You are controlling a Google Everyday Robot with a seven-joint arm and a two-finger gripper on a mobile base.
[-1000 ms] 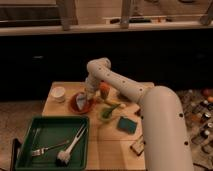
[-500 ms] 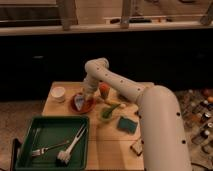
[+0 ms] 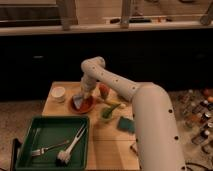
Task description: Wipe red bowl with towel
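A red bowl (image 3: 86, 105) sits on the wooden table (image 3: 107, 145) near its back left. A bluish-grey towel (image 3: 78, 99) lies in the bowl's left part. My gripper (image 3: 83, 94) reaches straight down from the white arm (image 3: 130, 95) onto the towel inside the bowl. The gripper hides part of the towel and the bowl's far rim.
A small white cup (image 3: 59, 93) stands left of the bowl. A red-orange fruit (image 3: 104, 89), a yellow-green item (image 3: 112, 104), a green cup (image 3: 106, 114) and a teal sponge (image 3: 127, 124) lie to the right. A green tray (image 3: 30, 145) with fork and brush is front left.
The gripper has shifted slightly to the left over the bowl, with the towel under it. Nothing else has moved.
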